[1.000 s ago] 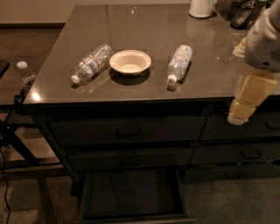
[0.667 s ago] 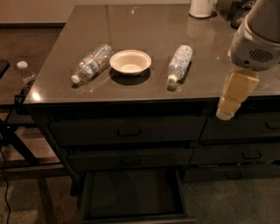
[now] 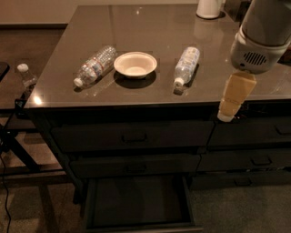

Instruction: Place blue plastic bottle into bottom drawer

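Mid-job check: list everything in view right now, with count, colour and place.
blue plastic bottle: one, pale blue label, lying on the counter right of the bowl
clear bottle: one, red-and-white label, lying left of the bowl
bowl: one, white, between the bottles
white container: one, counter's back edge
small bottle: one, clear, left of the counter
counter: one, dark, glossy
bottom drawer: one, dark grey, pulled open
gripper: one, tan, at the counter's front right edge

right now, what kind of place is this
Likely an office kitchenette: grey counter over drawers, bottom drawer open, bowl and blue plastic bottle on top. The gripper hangs at the counter's front edge.
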Controlling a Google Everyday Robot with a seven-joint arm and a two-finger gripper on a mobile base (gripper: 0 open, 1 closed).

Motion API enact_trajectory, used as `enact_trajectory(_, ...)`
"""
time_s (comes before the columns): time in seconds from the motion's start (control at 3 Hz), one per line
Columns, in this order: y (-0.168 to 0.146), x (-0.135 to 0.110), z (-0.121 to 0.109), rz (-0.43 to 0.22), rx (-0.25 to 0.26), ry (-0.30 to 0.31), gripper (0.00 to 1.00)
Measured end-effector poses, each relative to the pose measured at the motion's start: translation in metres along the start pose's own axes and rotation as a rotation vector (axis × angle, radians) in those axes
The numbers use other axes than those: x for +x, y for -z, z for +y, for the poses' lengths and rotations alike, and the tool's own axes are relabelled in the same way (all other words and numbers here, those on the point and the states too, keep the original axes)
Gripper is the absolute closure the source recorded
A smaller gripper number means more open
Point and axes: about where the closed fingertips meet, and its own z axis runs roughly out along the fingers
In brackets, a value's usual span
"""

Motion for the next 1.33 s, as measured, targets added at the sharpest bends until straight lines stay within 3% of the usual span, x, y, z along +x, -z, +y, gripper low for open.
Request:
enact_trajectory(0.33, -0.003, -0.008, -0.008, -0.028, -0.028, -0.046, 0.00)
enact_trajectory(0.67, -0.010, -0.025, -0.036, -0.032, -0.043, -0.185, 0.00)
enact_trajectory(1.0, -0.015, -0.039, -0.066, -0.035, -0.010, -0.285, 0.00)
enact_trajectory(1.33, -0.015, -0.039, -0.066, -0.035, -0.010, -0.285, 0.00)
